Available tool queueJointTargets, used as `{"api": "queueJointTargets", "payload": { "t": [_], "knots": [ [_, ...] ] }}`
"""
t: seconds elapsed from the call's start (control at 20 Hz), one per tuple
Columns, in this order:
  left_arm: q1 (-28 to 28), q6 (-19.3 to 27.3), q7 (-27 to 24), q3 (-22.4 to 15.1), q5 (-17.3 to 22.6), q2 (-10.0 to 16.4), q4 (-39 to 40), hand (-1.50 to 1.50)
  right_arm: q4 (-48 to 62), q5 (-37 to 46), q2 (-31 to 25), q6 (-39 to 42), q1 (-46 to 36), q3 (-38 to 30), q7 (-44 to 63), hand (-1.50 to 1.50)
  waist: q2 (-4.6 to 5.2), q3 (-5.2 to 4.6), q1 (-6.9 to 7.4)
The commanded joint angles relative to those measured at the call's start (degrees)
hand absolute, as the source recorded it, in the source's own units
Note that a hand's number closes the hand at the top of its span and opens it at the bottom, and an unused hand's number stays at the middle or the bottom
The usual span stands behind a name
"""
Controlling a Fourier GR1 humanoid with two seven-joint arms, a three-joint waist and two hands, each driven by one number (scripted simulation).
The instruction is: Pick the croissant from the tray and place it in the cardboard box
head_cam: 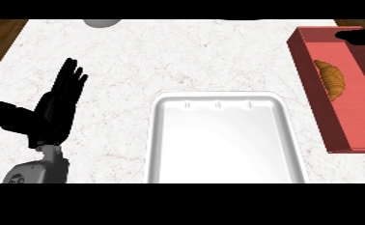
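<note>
Left hand (55, 104) straight-fingered; croissant (331, 78) lengthwise in box (348, 122).

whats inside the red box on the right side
The croissant lies inside the box, on its floor against the left wall. The box's right side runs out of view, and a black shape, probably the right hand, covers its far corner, so anything there is hidden.

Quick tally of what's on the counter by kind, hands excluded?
tray: 1
red box: 1
croissant, inside the box: 1
grey object, cut off at the far edge: 1
dark object, cut off at the far edge: 1
Total: 5
</note>
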Motion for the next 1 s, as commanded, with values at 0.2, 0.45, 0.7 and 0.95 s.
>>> {"api": "queueJointTargets", "payload": {
  "t": [0.2, 0.45, 0.7, 0.95],
  "knots": [
    [1.77, 0.26, -1.34, 0.61, 0.08, -0.58, 0.84, 0.0, -8.41, -19.57, 1.38, 4.79, 0.77, -12.04, -3.24, -1.5, -0.46, -0.08, -1.26],
    [-0.41, -1.46, 1.79, 2.35, 1.8, 2.18, -0.11, 0.0, -10.87, -26.36, 2.76, 2.61, 7.38, -16.5, -8.57, -1.5, -0.12, -0.06, -0.51],
    [2.4, 0.99, -0.82, -1.83, -1.76, -1.9, -1.39, 0.0, -13.77, -31.97, 1.65, 3.43, 14.41, -19.42, -13.58, -1.5, -0.11, -0.07, -0.36],
    [2.04, 0.77, 1.21, -1.26, -1.42, -0.9, -3.29, 0.0, -15.24, -37.04, -1.91, 7.51, 20.63, -21.87, -16.51, -1.5, -0.11, -0.06, -0.33]
  ]
}}
